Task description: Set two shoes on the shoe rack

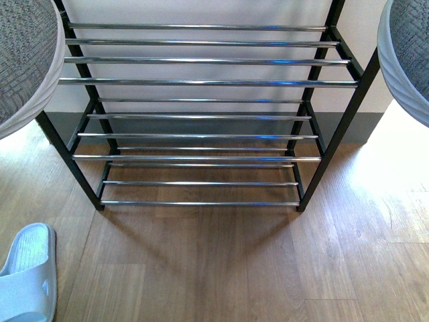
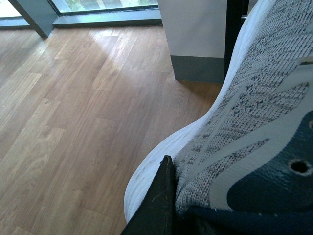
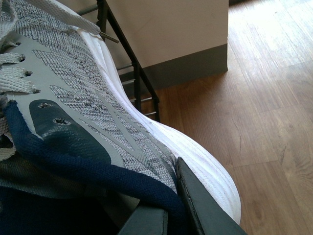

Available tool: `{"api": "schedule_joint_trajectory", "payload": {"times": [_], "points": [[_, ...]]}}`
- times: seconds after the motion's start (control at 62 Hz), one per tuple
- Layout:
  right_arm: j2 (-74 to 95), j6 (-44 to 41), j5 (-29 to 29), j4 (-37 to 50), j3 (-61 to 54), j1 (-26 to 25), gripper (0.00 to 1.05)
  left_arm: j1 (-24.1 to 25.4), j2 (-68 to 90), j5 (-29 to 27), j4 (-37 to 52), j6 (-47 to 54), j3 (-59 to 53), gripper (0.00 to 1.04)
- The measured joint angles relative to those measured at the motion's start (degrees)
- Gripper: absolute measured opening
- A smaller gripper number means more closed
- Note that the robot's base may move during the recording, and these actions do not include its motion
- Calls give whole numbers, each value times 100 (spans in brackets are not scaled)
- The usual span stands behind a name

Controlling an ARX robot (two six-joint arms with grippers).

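The shoe rack [image 1: 201,82] stands straight ahead against the wall, a black frame with several tiers of chrome rods, all bare. One grey knit sneaker [image 1: 23,60] hangs at the upper left, level with the upper tier and outside the frame. My left gripper [image 2: 171,210] is shut on its navy collar. The other grey knit sneaker [image 1: 409,54] hangs at the upper right, also outside the frame. My right gripper [image 3: 168,205] is shut on its collar, and the rack [image 3: 139,83] shows behind its toe. Neither gripper shows in the front view.
A pale blue slide [image 1: 27,275] lies on the wood floor at the near left. A white wall with a grey skirting board [image 1: 375,127] runs behind the rack. A window sill [image 2: 98,17] shows far off in the left wrist view.
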Motion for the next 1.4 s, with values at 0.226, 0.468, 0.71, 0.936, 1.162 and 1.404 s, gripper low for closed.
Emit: {"api": "schedule_joint_trajectory", "payload": {"times": [0.226, 0.468, 0.71, 0.936, 1.162, 1.404], "points": [[0, -2, 13, 0, -17, 0, 1, 0, 0, 7, 0, 7, -4, 2], [0, -2, 4, 0, -17, 0, 1, 0, 0, -2, 0, 4, -4, 2], [0, 0, 2, 0, -17, 0, 1, 0, 0, 0, 0, 9, -4, 2], [-2, 0, 0, 0, -17, 0, 1, 0, -2, -11, 0, 9, -4, 2], [-2, -2, -4, 0, -17, 0, 1, 0, -2, -13, 0, 7, -4, 2], [107, -579, 293, 2227, -498, 190, 1, 0, -2, -7, 0, 7, -4, 2]]}}
